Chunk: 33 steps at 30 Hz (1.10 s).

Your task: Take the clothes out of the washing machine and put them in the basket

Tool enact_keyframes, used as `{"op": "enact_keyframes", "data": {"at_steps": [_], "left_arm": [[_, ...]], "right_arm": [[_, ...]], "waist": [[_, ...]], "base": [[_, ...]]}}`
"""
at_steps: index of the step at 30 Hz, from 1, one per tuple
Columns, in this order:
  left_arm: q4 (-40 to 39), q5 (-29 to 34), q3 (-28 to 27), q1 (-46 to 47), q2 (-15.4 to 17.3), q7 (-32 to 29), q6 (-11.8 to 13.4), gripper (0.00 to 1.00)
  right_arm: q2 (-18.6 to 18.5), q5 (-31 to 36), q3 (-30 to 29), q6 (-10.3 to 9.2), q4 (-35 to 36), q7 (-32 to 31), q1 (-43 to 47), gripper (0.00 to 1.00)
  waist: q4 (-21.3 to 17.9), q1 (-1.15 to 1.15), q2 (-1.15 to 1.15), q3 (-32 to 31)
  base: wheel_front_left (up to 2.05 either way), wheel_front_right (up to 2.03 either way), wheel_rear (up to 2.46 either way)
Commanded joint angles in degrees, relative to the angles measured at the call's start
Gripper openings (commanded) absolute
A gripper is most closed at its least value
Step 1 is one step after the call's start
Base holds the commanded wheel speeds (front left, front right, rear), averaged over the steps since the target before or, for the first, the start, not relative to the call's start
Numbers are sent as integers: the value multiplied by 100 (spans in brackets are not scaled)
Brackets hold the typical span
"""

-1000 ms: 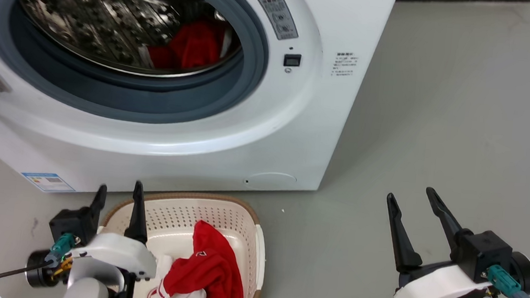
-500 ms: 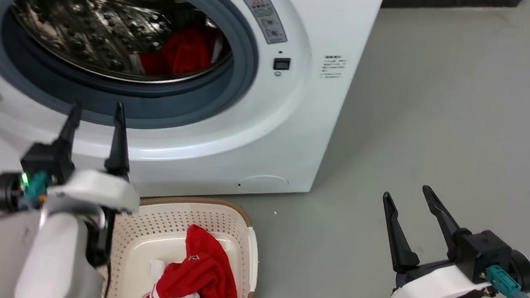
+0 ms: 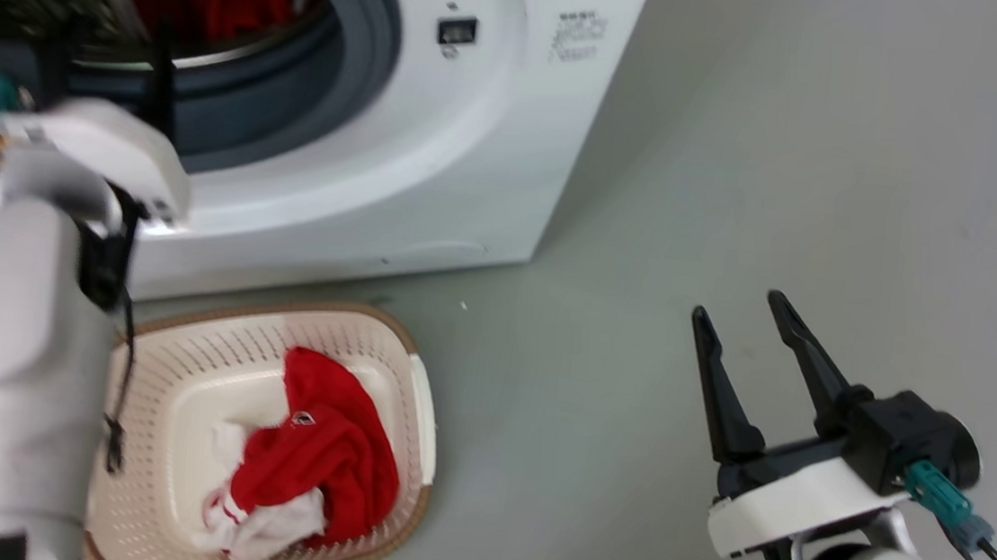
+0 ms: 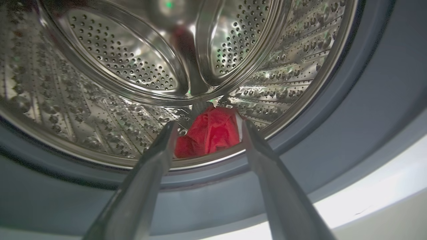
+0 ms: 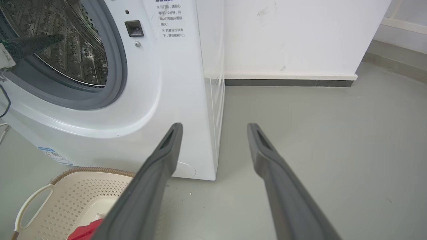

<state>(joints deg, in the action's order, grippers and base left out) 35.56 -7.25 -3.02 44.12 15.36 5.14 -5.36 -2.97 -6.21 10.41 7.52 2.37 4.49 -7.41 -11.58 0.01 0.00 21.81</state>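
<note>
Currently left gripper spread wide, empty, at washing machine mouth, clothes at 12 o'clock; right gripper wide, empty.

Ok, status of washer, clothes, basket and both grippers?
washing machine: open, red garment inside.
red garment: crumpled, not gripped.
basket: upright on floor, red jersey inside.
left gripper: open, at the machine's opening, aimed at red garment.
right gripper: open, empty, over floor.
</note>
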Motion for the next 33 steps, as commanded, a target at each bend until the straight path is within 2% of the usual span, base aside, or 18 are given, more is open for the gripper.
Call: {"op": "enact_keyframes", "data": {"at_steps": [1, 12, 19, 27, 33], "left_arm": [[66, -12, -4, 170, 86, -48, -8, 100], [1344, -75, 95, 2048, 1053, -1167, -157, 100], [1708, -79, 270, 3058, 1640, -2085, -187, 100], [1801, -98, 560, 3849, 2033, -3024, -209, 100], [1769, -128, 704, 4011, 2214, -3705, -214, 100]], "right_arm": [[18, -41, 44, -6, -21, 42, -125, 100], [19, -432, 622, -6, -433, 484, -714, 100], [20, -717, 929, -6, -685, 694, -898, 100], [19, -893, 1277, -6, -870, 821, -953, 100], [18, -1021, 1462, -6, -958, 876, -929, 100]], "waist": [[-279, -1, 0, 415], [-1056, -1, 0, 1514], [-1456, -1, 0, 2042], [-1733, -1, 0, 2417], [-1895, -1, 0, 2530]], "base": [[0, 0, 0], [0, 0, 0], [0, 0, 0], [0, 0, 0], [0, 0, 0]]}}
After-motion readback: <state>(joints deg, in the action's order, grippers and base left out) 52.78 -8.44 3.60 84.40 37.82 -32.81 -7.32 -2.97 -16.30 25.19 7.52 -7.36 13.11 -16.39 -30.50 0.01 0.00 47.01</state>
